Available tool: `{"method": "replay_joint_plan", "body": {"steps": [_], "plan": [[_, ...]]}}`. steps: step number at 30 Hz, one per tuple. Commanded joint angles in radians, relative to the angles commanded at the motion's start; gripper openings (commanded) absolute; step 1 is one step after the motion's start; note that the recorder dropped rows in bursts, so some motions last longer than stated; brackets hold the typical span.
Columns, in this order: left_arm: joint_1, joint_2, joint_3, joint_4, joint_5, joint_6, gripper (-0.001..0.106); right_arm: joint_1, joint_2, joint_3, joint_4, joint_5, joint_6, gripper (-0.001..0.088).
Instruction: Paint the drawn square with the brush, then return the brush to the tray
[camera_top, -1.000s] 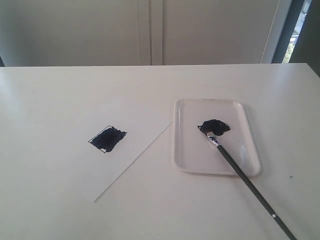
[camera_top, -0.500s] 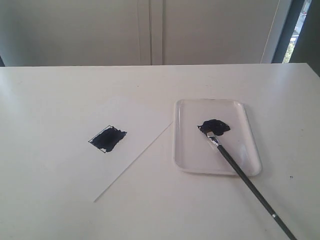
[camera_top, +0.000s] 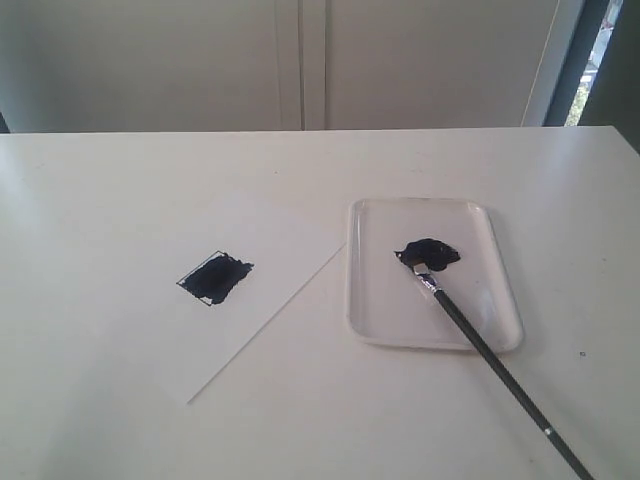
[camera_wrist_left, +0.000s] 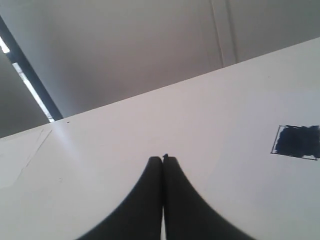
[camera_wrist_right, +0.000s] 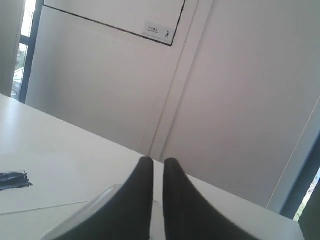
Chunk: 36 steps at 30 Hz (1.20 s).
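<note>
We see the drawn square (camera_top: 215, 278) on the paper (camera_top: 275, 235) smeared with dark paint. The brush (camera_top: 480, 345) lies with its bristles in the tray (camera_top: 385, 300), touching a paint blob (camera_top: 432, 251), and its handle runs over the rim onto the surface (camera_top: 120, 180). Our left gripper (camera_wrist_left: 163, 159) and right gripper (camera_wrist_right: 153, 162) are clenched and empty.

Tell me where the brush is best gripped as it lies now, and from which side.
Probably the bare black handle of the brush, just outside the tray, from above, with the right pincer closing across it. The bristles lie in the paint, and the handle crosses the rim and runs out over the table, clear of the wet end.
</note>
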Motion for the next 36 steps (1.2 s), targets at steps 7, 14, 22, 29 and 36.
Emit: {"method": "replay_joint_plan", "body": {"steps": [7,14,22,29,36], "plan": [[0.021,-0.086,0.03,0.063,0.039,0.0,0.0,0.0,0.0,0.13,0.0,-0.05,0.0,0.0081],[0.023,-0.086,0.03,0.063,0.029,0.0,0.0,0.0,0.0,0.13,0.0,0.172,-0.003,0.0081],[0.023,-0.086,0.03,0.063,0.029,0.0,0.0,0.0,0.0,0.13,0.0,0.211,-0.001,0.0081],[0.023,-0.086,0.03,0.06,0.271,0.0,0.0,0.0,0.0,0.13,0.0,0.287,-0.001,0.0081],[0.021,-0.086,0.03,0.056,0.45,0.0,0.0,0.0,0.0,0.13,0.0,0.287,-0.001,0.0081]]}}
